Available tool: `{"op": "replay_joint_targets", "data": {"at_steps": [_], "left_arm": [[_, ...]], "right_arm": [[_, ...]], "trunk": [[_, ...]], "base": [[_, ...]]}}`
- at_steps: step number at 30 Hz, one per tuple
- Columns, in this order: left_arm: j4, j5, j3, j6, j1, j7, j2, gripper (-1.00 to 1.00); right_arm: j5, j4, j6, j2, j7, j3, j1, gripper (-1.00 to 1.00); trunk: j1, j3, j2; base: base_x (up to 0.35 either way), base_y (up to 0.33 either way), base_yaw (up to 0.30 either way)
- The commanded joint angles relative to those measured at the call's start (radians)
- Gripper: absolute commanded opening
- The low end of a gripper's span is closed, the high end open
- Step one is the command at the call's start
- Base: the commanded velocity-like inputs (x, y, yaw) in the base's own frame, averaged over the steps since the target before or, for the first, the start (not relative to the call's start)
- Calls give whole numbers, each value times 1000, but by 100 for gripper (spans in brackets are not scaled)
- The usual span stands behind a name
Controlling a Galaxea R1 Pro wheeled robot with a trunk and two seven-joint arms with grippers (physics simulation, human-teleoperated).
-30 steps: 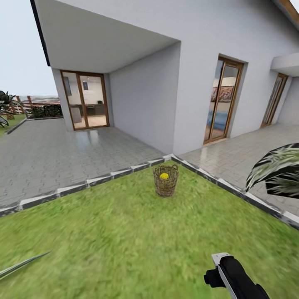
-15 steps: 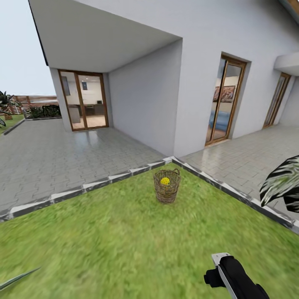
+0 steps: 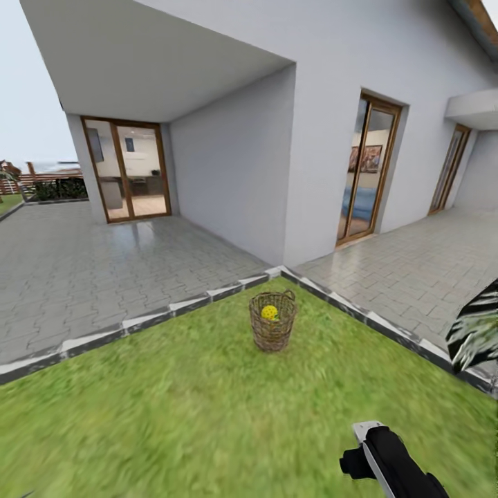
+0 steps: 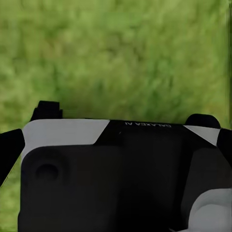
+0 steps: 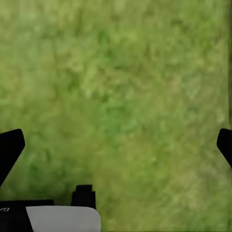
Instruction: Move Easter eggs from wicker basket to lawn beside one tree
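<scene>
— Lawn [image 3: 173,415], corner by grey paving: wicker basket [image 3: 272,330] upright, one yellow Easter egg [image 3: 269,312] visible inside.

— Claws? Right claw [image 5: 116,145] spread over grass; left claw spread too. Basket lies well ahead, slightly left of the right arm [image 3: 391,460], the nearer one.

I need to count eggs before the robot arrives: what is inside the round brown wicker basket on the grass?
One yellow egg shows inside the round brown wicker basket, near its rim. Anything lower is hidden by the woven wall, so the count cannot be confirmed.
</scene>
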Motion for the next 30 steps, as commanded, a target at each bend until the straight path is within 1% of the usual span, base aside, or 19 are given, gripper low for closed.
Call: {"op": "replay_joint_targets", "data": {"at_steps": [1, 9, 21, 30], "left_arm": [[-1, 1, 2, 5, 0, -2, -1, 100], [-1, 0, 2, 5, 0, -2, -1, 100], [0, -1, 1, 5, 0, -2, -1, 100], [0, -2, 1, 5, 0, -2, -1, 100]], "right_arm": [[5, 0, 5, 0, 2, 3, -1, 100], [6, 0, 5, 1, 0, 3, -1, 100], [14, 17, 5, 8, -3, 4, -1, 100], [15, 18, 5, 7, -3, 4, -1, 100]], "trunk": [[1, 0, -1], [1, 6, -1], [1, 7, -1], [1, 7, -1]], "base": [[342, 0, -217], [342, 0, -183], [342, 0, -12], [342, 0, 0]]}}
